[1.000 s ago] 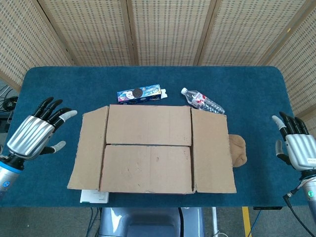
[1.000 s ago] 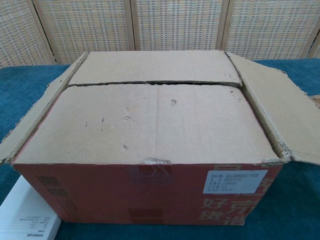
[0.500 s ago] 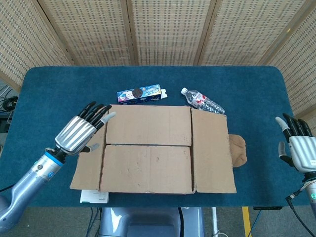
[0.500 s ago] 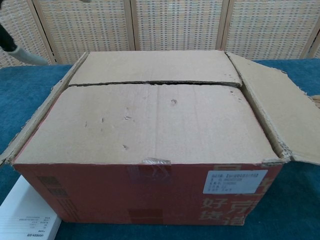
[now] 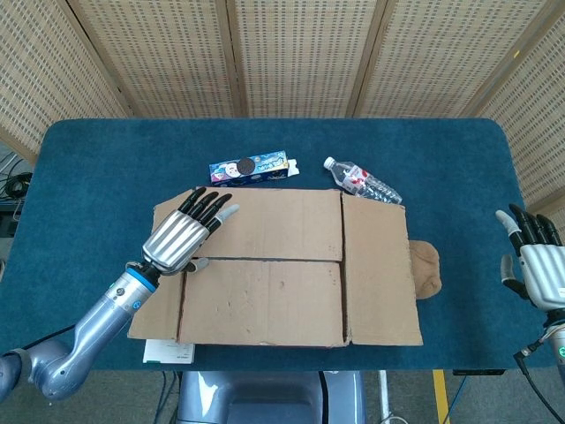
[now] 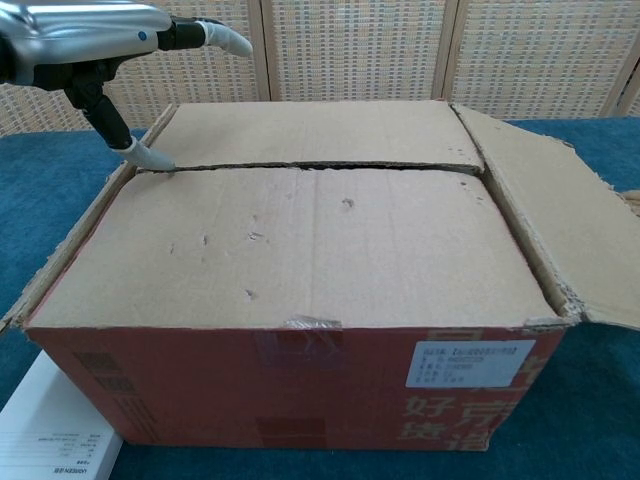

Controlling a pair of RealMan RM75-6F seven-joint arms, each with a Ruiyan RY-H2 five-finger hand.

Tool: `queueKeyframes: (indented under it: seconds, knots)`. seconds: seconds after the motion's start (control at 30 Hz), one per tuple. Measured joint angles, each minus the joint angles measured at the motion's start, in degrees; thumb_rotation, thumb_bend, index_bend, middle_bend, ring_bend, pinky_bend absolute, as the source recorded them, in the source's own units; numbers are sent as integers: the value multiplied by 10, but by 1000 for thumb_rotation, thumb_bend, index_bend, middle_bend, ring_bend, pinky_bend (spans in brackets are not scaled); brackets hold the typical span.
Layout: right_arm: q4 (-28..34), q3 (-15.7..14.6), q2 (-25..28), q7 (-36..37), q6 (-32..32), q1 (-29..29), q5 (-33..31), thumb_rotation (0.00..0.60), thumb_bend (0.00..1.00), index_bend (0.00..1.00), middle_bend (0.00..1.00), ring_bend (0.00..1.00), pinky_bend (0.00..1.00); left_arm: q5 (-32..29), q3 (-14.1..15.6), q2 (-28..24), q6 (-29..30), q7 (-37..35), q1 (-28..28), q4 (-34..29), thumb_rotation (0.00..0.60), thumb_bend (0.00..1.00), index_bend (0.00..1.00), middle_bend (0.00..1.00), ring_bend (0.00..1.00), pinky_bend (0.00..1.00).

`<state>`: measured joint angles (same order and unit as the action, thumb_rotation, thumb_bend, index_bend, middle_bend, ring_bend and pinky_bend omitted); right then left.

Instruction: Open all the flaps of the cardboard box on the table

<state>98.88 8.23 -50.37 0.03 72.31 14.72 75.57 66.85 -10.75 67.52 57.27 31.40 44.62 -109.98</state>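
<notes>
Chest view: cardboard box point(image 6: 300, 300) front shows pale Chinese characters, white label point(image 6: 475, 362).

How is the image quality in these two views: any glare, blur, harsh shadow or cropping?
Head view: even, soft light, everything sharp; the left hand shows mild highlights on its metal back, and the right hand sits at the frame edge. Chest view: the cardboard box fills the frame, in focus, with no strong shadows; the left hand is cropped at the top left, with a bright sheen on it.
</notes>
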Motion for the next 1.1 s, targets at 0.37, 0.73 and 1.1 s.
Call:
queueKeyframes:
  seconds: [0.37,0.73,1.1]
  knots:
    - [-5,0,0,6,1,-4,-1,600,724,0,0,0,2,-24,5,32,3,14,15,15,600,54,0,0,0,0]
    - [-8,0,0,12,3,-7,0,600,724,0,0,0,2,-37,8,52,18,29,22,35,600,58,0,0,0,0]
    - [-4,0,3,16,12,-14,1,600,724,0,0,0,2,-23,-1,55,52,15,18,42,600,63,0,0,0,0]
